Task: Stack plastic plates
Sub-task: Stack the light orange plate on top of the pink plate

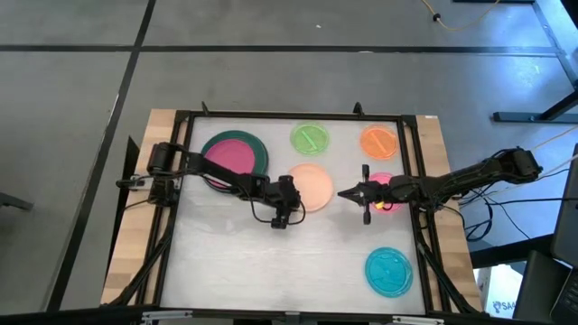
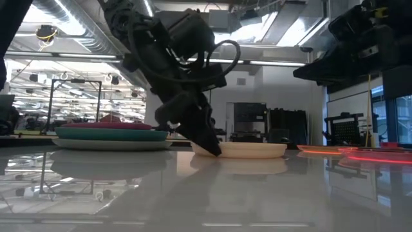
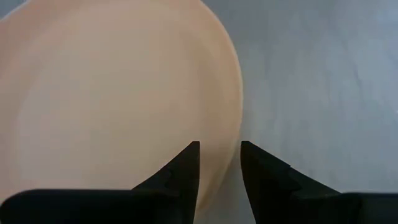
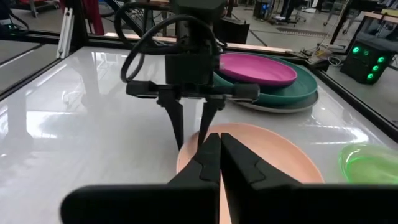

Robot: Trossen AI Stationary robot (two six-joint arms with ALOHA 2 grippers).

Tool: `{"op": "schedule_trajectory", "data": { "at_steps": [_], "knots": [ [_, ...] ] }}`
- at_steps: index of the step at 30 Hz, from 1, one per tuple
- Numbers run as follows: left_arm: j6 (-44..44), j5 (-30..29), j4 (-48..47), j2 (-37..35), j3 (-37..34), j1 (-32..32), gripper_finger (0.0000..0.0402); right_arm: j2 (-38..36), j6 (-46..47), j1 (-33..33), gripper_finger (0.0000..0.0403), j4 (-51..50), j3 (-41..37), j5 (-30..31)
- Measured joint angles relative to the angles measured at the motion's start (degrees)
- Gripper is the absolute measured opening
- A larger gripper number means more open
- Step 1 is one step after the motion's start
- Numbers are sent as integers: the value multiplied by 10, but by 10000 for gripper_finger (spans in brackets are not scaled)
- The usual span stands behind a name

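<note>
The peach plate (image 1: 314, 183) lies flat at the table's middle. My left gripper (image 1: 294, 208) points down at its near-left rim, open by a narrow gap. One finger (image 3: 186, 171) is over the plate and the other (image 3: 255, 174) is outside it; this also shows in the right wrist view (image 4: 191, 138). My right gripper (image 1: 343, 192) is shut and empty, level, just right of the peach plate. The pink plate (image 1: 228, 155) lies on the dark teal plate (image 1: 259, 153), which lies on a grey one (image 2: 109, 144). The black plate is not visible. My left gripper's fingers stand on either side of the peach plate's rim (image 3: 235, 140), coming from above. I cannot tell whether either finger touches the rim. The plate lies flat on the table.
Small plates lie around: green (image 1: 310, 138) and orange (image 1: 379, 142) at the far side, magenta (image 1: 384, 192) under my right arm, cyan (image 1: 388, 271) at the near right. A black frame (image 1: 181, 122) rims the table.
</note>
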Motion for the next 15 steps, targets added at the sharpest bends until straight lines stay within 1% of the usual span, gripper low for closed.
{"op": "schedule_trajectory", "data": {
  "at_steps": [2, 4, 6, 10, 11, 15],
  "knots": [
    [0, -2, -3, 1, 0, -1, 107, 0, -4, 0, 5, 2, 0, 0],
    [3, -3, -2, 1, 0, -1, 96, 0, -7, 0, 5, 2, 0, 0],
    [11, -4, -2, 1, 0, -1, 75, 0, -7, 0, 5, 3, 0, 0],
    [16, -8, -1, 1, 0, -3, 18, 0, -7, 0, 5, 3, 0, 0],
    [17, -12, 0, 0, 0, -4, 11, 0, -7, 0, 5, 3, 0, 0],
    [29, -61, -15, -11, 0, -14, 17, 0, -7, 0, 5, 2, 0, 0]
  ]
}}
